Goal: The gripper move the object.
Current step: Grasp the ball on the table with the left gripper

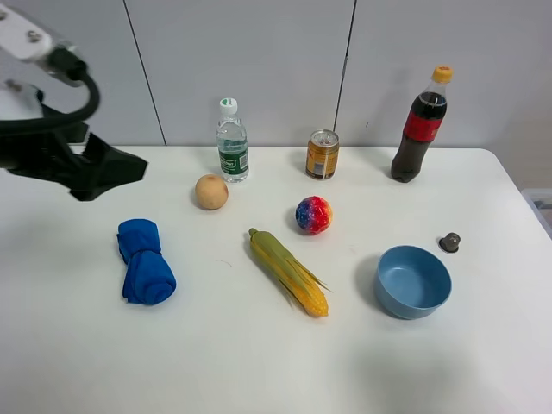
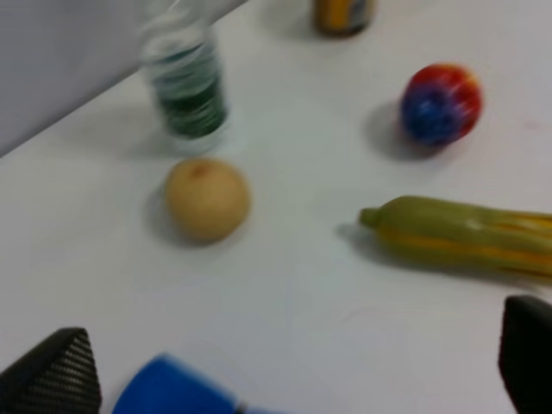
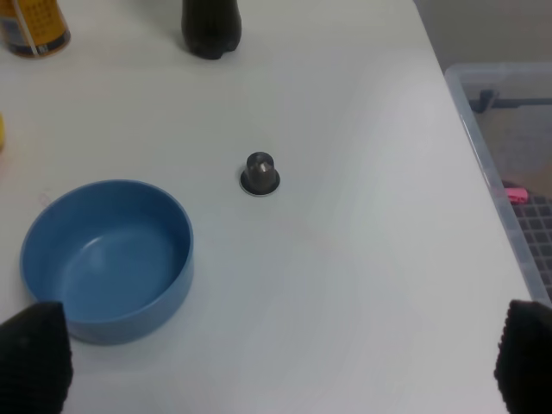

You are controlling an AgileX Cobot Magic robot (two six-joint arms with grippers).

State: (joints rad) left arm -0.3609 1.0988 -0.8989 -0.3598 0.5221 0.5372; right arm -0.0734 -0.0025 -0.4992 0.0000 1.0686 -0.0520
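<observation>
The mottled red, yellow, blue and purple ball (image 1: 313, 215) sits on the white table (image 1: 259, 362) near its middle, in front of a can. It also shows in the left wrist view (image 2: 441, 102), blurred. My left gripper (image 1: 108, 172) hangs above the table's far left, well away from the ball, above and behind a blue cloth. In the left wrist view the left gripper (image 2: 289, 379) has its jaws wide apart and empty. My right gripper (image 3: 280, 362) is open and empty over the table's right side; the ball is almost out of its view, a sliver showing at the left edge.
A tan ball (image 1: 211, 191), a water bottle (image 1: 232, 141), a can (image 1: 323, 154) and a cola bottle (image 1: 420, 125) stand at the back. A corn cob (image 1: 289, 272), blue cloth (image 1: 145, 261), blue bowl (image 1: 412, 281) and small dark cap (image 1: 449, 242) lie nearer. A plastic bin (image 3: 509, 172) sits beyond the right edge.
</observation>
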